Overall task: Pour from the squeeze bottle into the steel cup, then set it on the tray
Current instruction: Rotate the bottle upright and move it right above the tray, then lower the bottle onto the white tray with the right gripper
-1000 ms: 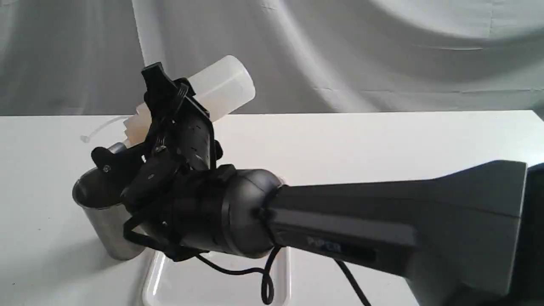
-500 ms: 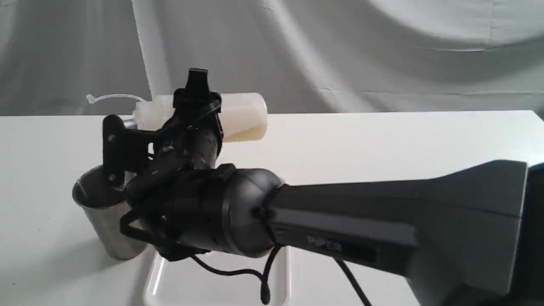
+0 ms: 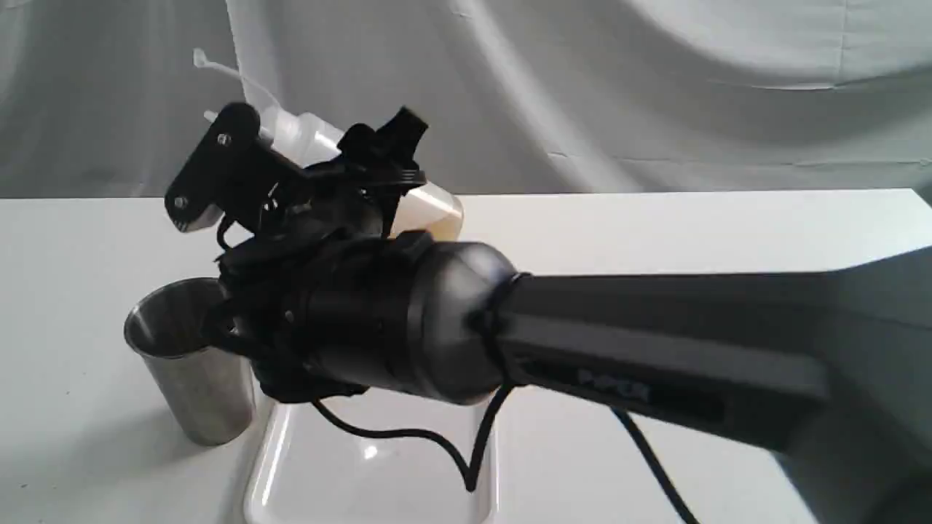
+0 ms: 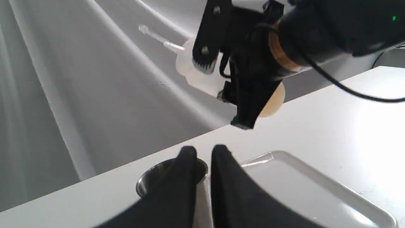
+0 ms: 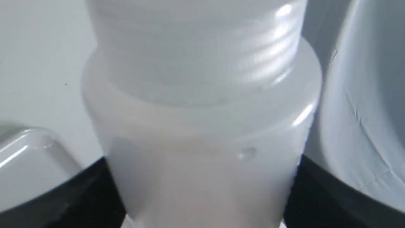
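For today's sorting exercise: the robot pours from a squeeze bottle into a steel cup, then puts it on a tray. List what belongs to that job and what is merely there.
Part of the job:
squeeze bottle, held by the right gripper
steel cup
tray

Merely there:
left gripper, holding nothing
white table
grey backdrop cloth

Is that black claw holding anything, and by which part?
Yes. The right gripper clamps the squeeze bottle around its body, below the cap. The left gripper holds nothing.

Whitish translucent squeeze bottle (image 3: 429, 207), brushed-steel grey cup (image 3: 196, 386), white glossy tray (image 3: 291, 473), blk gripper (image 3: 306, 160).
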{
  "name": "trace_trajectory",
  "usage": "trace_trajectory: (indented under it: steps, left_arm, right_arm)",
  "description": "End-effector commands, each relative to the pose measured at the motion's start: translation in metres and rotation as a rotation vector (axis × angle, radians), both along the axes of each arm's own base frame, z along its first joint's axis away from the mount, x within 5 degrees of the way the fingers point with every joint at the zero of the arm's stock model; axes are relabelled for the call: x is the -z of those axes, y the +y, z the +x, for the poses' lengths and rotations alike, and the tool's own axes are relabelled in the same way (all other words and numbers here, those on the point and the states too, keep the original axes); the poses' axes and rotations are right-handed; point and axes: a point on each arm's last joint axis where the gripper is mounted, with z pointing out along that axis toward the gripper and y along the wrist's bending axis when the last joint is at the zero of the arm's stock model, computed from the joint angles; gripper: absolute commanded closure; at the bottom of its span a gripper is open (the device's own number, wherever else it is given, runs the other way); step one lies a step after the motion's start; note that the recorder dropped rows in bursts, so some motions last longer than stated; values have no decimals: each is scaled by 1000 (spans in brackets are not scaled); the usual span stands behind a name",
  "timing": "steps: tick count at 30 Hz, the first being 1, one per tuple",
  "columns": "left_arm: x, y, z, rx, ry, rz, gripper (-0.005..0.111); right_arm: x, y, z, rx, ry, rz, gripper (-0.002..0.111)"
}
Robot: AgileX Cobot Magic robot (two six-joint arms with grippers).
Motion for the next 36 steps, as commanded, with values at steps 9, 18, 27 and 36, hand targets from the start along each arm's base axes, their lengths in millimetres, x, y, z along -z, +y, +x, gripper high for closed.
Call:
trace_trajectory:
  steps: [9,18,27,36]
  left_arm:
    - [1,0,0,0,3,-5,98]
    - [1,0,0,0,3,-5,98]
    - [1,0,0,0,3,-5,98]
    - [1,0,0,0,3,-5,98]
  right_arm:
    - [-66,-60,-11,151,-44,352,64]
    - [-67,-96,-36,12,74,529,64]
    - [-48,-117,-41,-72,191,633,64]
    - [-47,-109,-42,-204,190,578,64]
